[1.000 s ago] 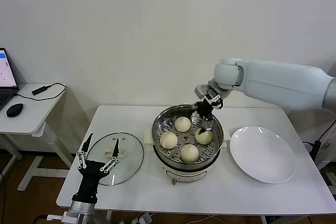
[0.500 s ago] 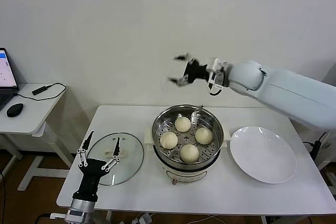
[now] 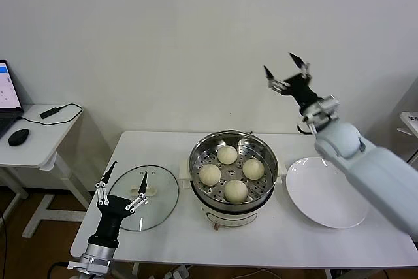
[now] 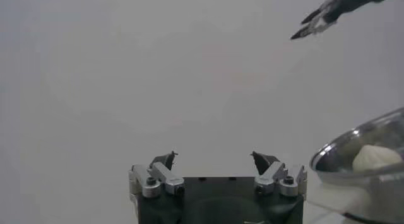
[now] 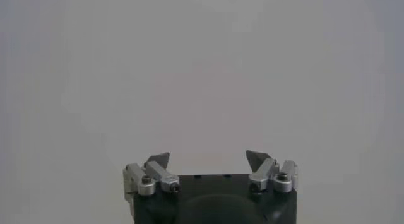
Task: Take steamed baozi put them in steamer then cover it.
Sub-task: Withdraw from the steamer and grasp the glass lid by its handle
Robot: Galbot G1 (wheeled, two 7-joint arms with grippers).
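Note:
The steel steamer (image 3: 233, 145) stands mid-table on its white base. Several cream-white baozi (image 3: 227, 155) lie on its perforated tray. The steamer's rim with one baozi also shows in the left wrist view (image 4: 372, 162). The glass cover (image 3: 159, 195) with its cream handle lies flat on the table left of the steamer. My left gripper (image 3: 122, 188) is open and empty, pointing up at the front left, in front of the cover. My right gripper (image 3: 286, 71) is open and empty, raised high above and to the right of the steamer, facing the wall; it shows far off in the left wrist view (image 4: 322, 18).
A flat white plate (image 3: 326, 192) lies right of the steamer. A side desk (image 3: 39, 138) with a mouse and a laptop stands at the far left. A white wall is behind the table.
My right gripper has left the steamer, swung up above it, then moved right and higher, empty. The baozi stay on the tray. The left gripper has barely moved.

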